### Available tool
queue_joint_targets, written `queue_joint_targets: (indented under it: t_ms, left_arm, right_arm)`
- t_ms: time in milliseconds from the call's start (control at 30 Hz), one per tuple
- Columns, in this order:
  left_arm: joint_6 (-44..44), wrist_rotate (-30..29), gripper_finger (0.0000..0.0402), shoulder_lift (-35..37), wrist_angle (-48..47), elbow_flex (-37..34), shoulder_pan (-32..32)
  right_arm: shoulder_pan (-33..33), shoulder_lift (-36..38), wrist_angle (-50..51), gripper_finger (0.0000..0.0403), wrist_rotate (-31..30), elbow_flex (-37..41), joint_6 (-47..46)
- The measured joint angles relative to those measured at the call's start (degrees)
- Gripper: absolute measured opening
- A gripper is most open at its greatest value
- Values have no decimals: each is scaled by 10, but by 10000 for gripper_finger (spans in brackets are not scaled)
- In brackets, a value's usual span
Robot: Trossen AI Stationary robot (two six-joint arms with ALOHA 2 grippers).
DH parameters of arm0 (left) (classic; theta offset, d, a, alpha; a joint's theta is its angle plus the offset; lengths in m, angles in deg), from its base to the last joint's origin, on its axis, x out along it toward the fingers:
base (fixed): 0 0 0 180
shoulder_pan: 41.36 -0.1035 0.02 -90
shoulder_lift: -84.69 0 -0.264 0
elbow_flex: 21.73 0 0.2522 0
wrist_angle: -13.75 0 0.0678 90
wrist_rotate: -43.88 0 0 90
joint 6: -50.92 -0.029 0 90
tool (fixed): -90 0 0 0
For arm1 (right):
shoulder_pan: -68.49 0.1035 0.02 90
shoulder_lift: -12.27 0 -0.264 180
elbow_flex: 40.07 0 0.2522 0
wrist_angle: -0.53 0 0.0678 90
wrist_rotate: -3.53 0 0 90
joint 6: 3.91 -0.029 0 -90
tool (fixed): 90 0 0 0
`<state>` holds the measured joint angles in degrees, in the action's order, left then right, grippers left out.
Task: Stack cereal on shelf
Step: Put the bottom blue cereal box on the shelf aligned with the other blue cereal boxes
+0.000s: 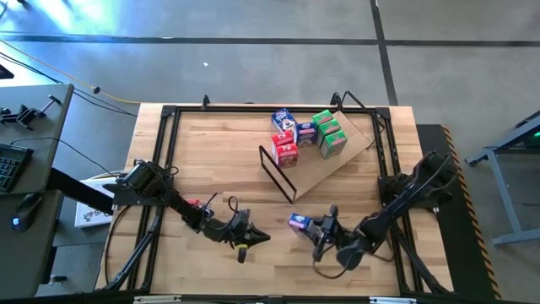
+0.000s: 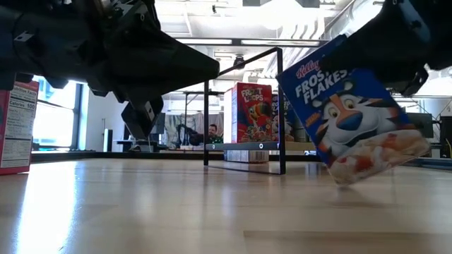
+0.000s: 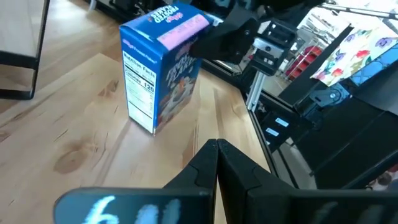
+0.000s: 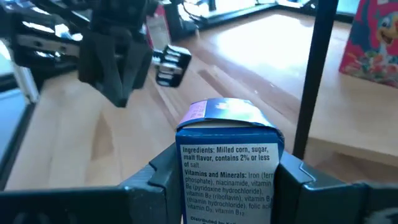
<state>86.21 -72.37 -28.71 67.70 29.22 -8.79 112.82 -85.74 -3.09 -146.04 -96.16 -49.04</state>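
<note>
— What's the table like?
— A pale wooden tabletop (image 1: 211, 160) with a black frame round its edge, on a grey concrete floor (image 1: 253, 51). A desk (image 1: 25, 143) with a keyboard stands beside it on the left.

— And the room behind?
— Bright ceiling lights, big windows, and a person (image 2: 212, 132) seated far back.

— Where's the cereal?
— Red, green and blue boxes sit together on the slanted shelf (image 1: 325, 169) at the far right of the table. One blue box (image 1: 299, 222) is near the front, tilted, a lower corner clear of the wood in the low view.

— Who has it?
— The right gripper (image 4: 227, 180): its fingers clamp the box's two sides.

— The other arm?
— The left gripper (image 1: 251, 239) is closed on nothing, low over the table just left of the box.
</note>
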Motion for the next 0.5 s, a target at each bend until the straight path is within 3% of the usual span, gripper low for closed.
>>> queue_joint_targets:
  t_ms: [167,500]
  left_arm:
    - [6,-5,0,0,0,0,-9]
    - [26,23,1,0,-1,0,-30]
  right_arm:
    - [0,0,-117,148,17,46,67]
    - [0,3,-24,244,118,12,52]
